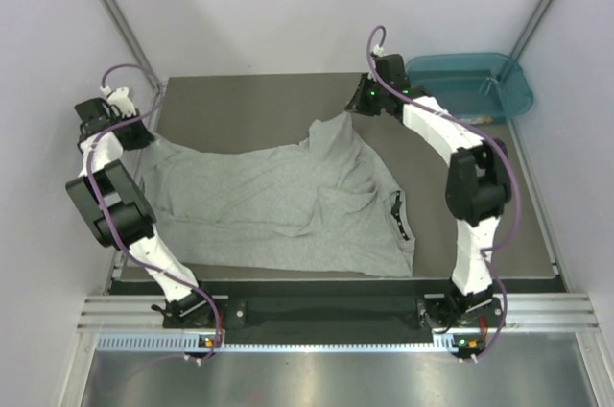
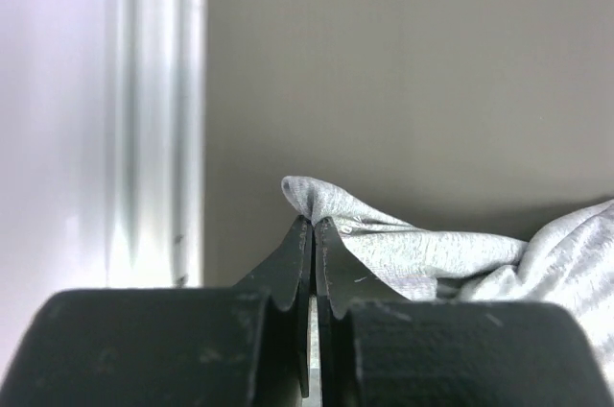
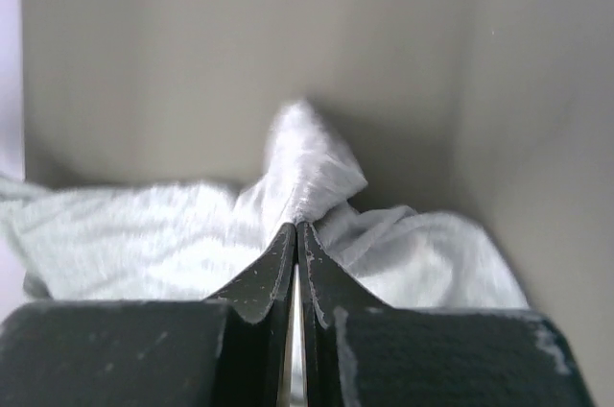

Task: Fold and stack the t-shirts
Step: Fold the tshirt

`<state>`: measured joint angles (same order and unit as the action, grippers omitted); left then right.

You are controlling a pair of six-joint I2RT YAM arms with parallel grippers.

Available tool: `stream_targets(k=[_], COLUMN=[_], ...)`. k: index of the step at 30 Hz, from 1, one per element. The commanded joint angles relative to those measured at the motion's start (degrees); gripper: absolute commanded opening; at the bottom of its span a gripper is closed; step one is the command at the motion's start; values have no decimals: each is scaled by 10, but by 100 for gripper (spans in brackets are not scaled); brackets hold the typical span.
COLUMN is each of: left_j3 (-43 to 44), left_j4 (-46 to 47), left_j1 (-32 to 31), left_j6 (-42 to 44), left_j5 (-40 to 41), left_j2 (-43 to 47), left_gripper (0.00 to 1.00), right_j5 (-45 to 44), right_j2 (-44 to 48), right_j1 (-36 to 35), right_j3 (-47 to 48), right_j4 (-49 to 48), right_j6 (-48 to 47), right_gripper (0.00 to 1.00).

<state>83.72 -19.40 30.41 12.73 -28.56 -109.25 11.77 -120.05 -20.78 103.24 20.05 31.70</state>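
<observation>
A light heather-grey t-shirt (image 1: 278, 205) lies spread and rumpled over the dark mat, its black neck label (image 1: 398, 215) at the right. My left gripper (image 1: 146, 136) is shut on the shirt's far left corner (image 2: 312, 198) at the mat's left edge. My right gripper (image 1: 353, 107) is shut on the shirt's far edge (image 3: 309, 162) and holds it in a raised peak near the back. Cloth bunches just beyond both pairs of fingertips. No other t-shirt shows.
A teal plastic tub (image 1: 475, 85) stands at the back right, on the mat. White enclosure walls with metal posts close in left, right and behind. A metal rail (image 1: 326, 311) runs along the near edge by the arm bases.
</observation>
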Motion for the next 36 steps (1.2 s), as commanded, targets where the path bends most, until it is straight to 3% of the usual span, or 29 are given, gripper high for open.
stream_targets(k=[1,8,23,31,36], left_j3=[-21,-64,-81,-154,-173], left_j4=[-3,-43,-174,-210,-198], left_j1=[27,61,134,164,171], left_j6=[12,66,171,236,246], left_j5=[-40,-64,-106,-91,-73], left_j2=[46,105,157,172,171], left_gripper=[0,0,0,0,0], right_j5=[1,-17,-63,-70,-71], right_j2=[123,292,535,602,580], right_j1=[6,7,6,-36,-59], right_j3=[-73,-252,-453,-619,-646], right_j4=[-27,-6,108,82,94], right_j6=[-24,-34,-8,93,107], right_gripper=[0,0,0,0,0])
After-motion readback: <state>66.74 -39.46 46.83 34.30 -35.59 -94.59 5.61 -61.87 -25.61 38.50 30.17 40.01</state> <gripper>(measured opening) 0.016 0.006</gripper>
